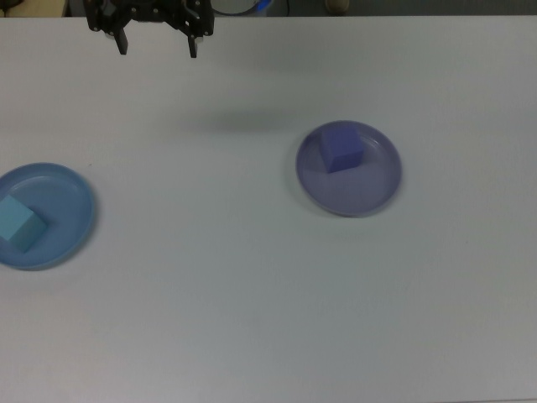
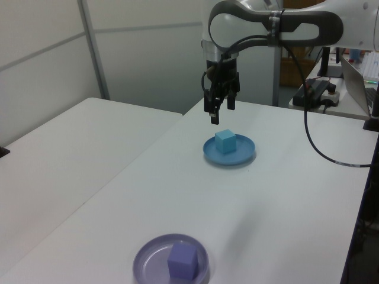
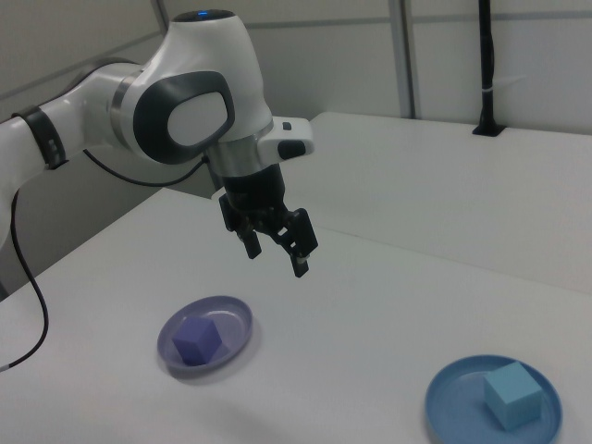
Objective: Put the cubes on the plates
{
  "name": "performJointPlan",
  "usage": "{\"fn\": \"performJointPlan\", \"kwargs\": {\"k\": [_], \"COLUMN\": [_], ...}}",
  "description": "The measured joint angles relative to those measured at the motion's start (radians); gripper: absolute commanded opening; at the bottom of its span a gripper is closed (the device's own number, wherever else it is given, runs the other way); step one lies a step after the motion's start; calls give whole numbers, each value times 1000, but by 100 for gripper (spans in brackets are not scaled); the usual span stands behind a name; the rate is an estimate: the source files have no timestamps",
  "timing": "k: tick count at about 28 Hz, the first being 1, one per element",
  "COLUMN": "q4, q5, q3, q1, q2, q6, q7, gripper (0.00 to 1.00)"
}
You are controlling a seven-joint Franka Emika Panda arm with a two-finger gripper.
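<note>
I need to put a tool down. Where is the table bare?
Bare: the wide stretch between the light blue plate and the lavender plate, and the top view's whole lower half. Taken: both plates, holding the cyan cube and violet cube; the gripper hangs open above.

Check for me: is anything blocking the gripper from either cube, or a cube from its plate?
Nothing visible. The open gripper hangs empty above bare table. The cyan cube already sits on the blue plate, the violet cube on the lavender plate.

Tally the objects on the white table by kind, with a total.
Cubes: 2, the light cyan cube and the blue-violet cube
Plates: 2, the light blue plate and the lavender plate
Total: 4
</note>
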Motion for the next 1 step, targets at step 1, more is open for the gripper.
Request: {"fn": "performJointPlan", "kwargs": {"k": [1], "q4": [0], "q5": [0], "q3": [0], "q1": [0], "q2": [0], "q6": [0], "q7": [0], "gripper": [100]}}
